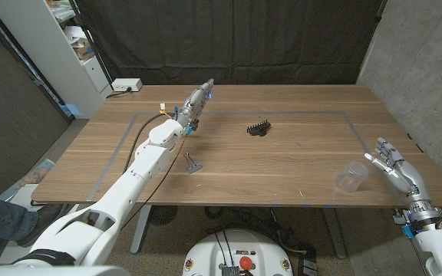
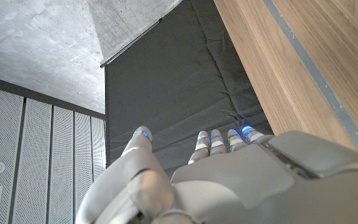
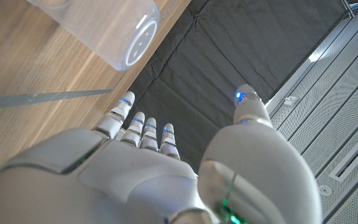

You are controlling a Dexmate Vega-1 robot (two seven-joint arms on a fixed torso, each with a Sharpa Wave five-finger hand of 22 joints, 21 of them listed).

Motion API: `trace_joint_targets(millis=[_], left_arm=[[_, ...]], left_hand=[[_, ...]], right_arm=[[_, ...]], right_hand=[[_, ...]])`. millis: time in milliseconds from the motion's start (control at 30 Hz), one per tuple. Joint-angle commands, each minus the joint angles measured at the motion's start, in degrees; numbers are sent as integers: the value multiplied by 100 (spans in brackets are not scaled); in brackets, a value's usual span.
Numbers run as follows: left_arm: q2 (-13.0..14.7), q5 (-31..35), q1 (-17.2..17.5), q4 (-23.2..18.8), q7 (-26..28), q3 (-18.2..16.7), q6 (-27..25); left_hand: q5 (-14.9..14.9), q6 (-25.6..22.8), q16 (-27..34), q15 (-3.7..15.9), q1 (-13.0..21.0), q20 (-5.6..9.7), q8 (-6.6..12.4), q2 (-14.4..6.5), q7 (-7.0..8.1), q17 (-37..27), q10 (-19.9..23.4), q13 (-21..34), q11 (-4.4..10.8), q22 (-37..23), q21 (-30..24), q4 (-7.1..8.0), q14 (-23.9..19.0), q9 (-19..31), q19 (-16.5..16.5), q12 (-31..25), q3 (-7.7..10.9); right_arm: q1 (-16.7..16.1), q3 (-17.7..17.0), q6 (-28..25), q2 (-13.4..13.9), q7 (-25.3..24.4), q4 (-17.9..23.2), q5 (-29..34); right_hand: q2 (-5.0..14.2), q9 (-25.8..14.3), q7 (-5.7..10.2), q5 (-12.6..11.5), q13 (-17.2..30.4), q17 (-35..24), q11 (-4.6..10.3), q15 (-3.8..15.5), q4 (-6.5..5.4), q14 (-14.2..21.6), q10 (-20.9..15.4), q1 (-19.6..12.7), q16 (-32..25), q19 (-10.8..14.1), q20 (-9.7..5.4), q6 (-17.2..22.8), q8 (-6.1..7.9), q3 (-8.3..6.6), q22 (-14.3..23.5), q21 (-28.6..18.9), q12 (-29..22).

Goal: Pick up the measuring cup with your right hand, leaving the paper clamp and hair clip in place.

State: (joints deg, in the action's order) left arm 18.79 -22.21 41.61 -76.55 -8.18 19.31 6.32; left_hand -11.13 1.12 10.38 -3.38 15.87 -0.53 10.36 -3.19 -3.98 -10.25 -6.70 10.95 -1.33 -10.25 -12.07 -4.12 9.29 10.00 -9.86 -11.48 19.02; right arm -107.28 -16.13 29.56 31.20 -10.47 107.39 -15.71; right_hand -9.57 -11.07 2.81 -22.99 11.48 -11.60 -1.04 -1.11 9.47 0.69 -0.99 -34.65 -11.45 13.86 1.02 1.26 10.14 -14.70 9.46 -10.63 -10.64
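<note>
My left arm reaches far out over the bench (image 1: 229, 165), stretched from the near left corner toward the far side. Its left hand (image 1: 196, 100) is raised near the far edge, fingers straight and close together, pointing away from me; it holds nothing. In the left wrist view the same hand (image 2: 229, 180) shows its back, fingers (image 2: 210, 143) extended side by side with blue lights at the tips, the thumb standing a little apart.

Beside that forearm, on the near-left part of the bench, lies the clamp (image 1: 192, 163), small and dark, with thin wire handles. Further right and toward the middle sits the hair clip (image 1: 259, 129), black and toothed, well apart from both hands.

On the near right the cup (image 1: 351, 178) stands upside down on the bench, clear plastic. My right hand (image 1: 394, 165) is just beside it on its right, fingers spread and pointing away toward the far side, not touching the cup as far as I can tell. It is open and empty. In the right wrist view the hand (image 3: 160, 168) shows its back, fingers (image 3: 143, 129) straight, thumb held wide apart, and the cup (image 3: 114, 31) is near the fingertips with a gap between them.
</note>
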Motion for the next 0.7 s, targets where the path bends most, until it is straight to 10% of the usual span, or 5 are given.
trace_joint_targets(millis=[33,700], left_arm=[[60,44,15,-136,76,24,-113],[111,72,-104,-110,46,53,-219]], left_hand=[[22,-7,26,26,-11,-43,32,-49,12,-11,-25,11,6,-19,12,-25,47,18,-141,-37,5],[24,-15,11,10,-20,-38,34,-55,15,-12,-13,11,-3,-20,36,-31,107,18,-191,-43,-3]], right_arm=[[46,158,1,36,-115,-103,131],[290,541,106,-87,-790,-316,793]], right_hand=[[-6,-16,34,-53,4,-8,-22,8,-7,-37,70,-86,21,39,14,-82,-13,41,26,-29,16],[-106,-17,73,-38,1,-5,26,36,-64,22,210,-26,-23,172,-32,-344,0,318,23,-57,-2]])
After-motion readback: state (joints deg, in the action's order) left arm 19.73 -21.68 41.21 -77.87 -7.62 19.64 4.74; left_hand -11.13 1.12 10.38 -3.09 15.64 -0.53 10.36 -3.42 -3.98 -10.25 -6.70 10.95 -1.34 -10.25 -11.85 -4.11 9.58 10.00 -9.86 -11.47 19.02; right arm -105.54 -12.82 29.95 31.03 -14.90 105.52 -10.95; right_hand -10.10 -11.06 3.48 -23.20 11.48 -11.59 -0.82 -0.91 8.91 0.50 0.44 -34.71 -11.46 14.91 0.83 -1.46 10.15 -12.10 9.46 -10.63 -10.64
